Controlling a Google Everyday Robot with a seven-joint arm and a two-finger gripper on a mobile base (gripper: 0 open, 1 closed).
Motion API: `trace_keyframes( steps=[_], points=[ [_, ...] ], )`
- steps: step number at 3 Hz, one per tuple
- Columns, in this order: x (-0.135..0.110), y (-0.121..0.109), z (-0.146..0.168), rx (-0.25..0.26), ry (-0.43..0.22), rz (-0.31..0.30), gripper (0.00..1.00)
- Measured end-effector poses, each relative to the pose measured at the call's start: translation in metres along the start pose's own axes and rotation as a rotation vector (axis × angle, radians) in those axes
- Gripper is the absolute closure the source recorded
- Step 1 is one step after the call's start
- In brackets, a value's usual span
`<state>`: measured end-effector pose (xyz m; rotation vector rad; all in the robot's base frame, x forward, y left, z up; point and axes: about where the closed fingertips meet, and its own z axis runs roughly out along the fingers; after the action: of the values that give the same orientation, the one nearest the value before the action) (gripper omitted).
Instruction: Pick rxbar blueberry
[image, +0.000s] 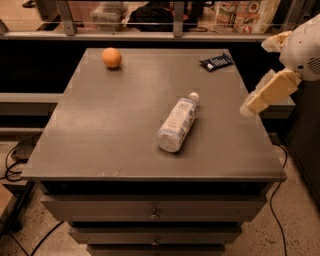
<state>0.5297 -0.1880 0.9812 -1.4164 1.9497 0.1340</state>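
Observation:
The rxbar blueberry (216, 62) is a small flat bar in a dark navy wrapper with white lettering. It lies flat near the far right corner of the grey table (115, 125). My gripper (257, 77) hangs in the air just off the table's right edge, nearer to me than the bar and to its right. Its two cream fingers (270, 92) stand apart, open and empty, and touch nothing.
A clear plastic bottle with a white label (177, 122) lies on its side in the middle of the table. An orange fruit (111, 57) sits at the far left. A rail and cluttered shelf run behind the table. Drawers (155, 212) and floor cables lie below.

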Motion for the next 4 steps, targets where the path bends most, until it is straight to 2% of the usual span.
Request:
trace_keyframes(
  steps=[1,2,4],
  points=[
    [0.0,-0.049,0.034,0.064,-0.119,0.134,0.0],
    [0.003,-0.077,0.054,0.104,-0.164,0.23,0.0],
    [-0.008,-0.085,0.073,0.105,-0.177,0.237,0.0]
  ],
)
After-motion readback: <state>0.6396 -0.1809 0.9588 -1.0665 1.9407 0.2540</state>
